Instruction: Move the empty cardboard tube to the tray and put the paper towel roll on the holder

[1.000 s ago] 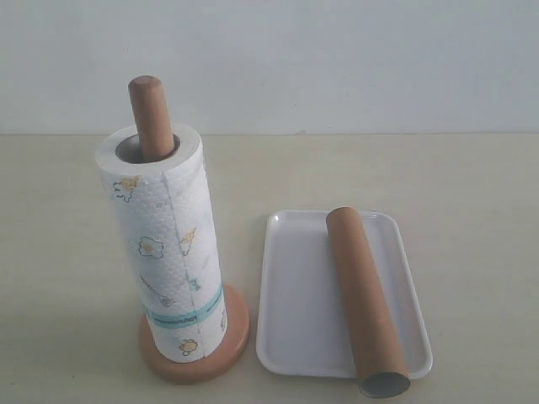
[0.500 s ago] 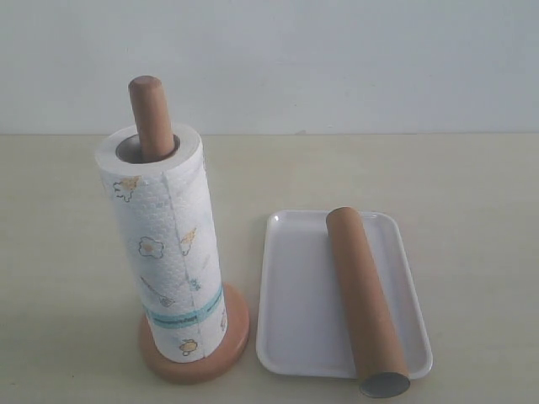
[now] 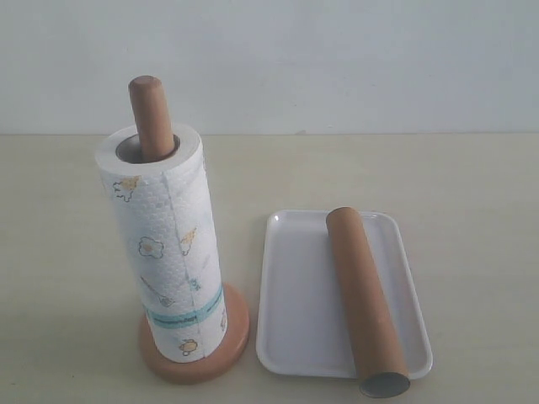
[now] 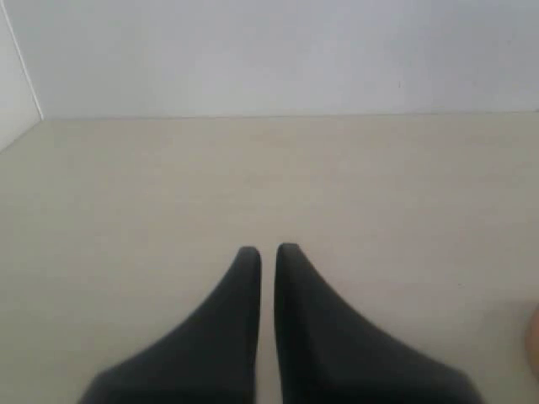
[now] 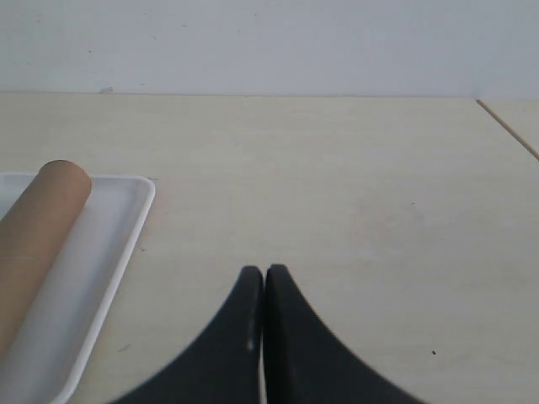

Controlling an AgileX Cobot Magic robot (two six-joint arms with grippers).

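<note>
Left claw (image 4: 268,249) closed, empty, well above table (image 4: 168,185); right claw (image 5: 264,271) likewise.

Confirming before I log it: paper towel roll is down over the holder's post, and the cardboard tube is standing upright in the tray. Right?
Not quite. The exterior view shows the empty cardboard tube lying on its side along the tray, not upright, with its near end poking past the front rim. The rest holds: the paper towel roll is down over the post of the holder.
</note>
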